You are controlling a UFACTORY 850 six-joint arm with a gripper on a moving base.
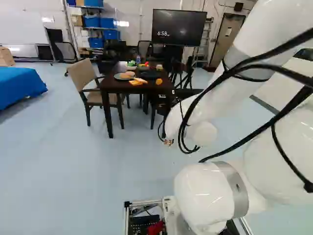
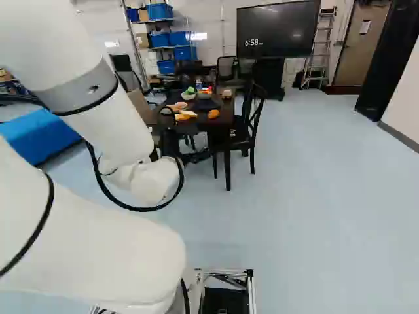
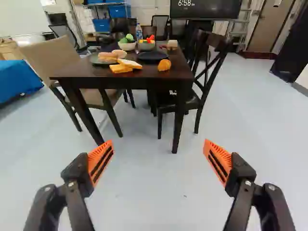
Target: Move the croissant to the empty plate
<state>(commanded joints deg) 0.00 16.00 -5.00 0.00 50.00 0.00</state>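
In the right base view my gripper (image 2: 171, 140) shows as a dark shape beyond the white wrist, low on the near side of the table. The wrist view shows the gripper (image 3: 157, 161) open, its orange pads wide apart with only floor between them. Ahead of it, the golden croissant (image 3: 164, 65) lies on the dark table (image 3: 130, 83) near its front edge. Just behind the croissant is an empty dark plate (image 3: 152, 56). To its side, bread rolls rest on another plate (image 3: 95, 60), with bread slices (image 3: 126, 65) at the front.
Bowls (image 3: 127, 45) and a bottle (image 3: 139, 32) stand farther back on the table. A beige chair (image 1: 83, 78) flanks one side, a black wooden chair (image 2: 252, 121) the other. The table's front legs reach down ahead of the gripper. A blue-covered surface (image 1: 19, 85) is off to the side.
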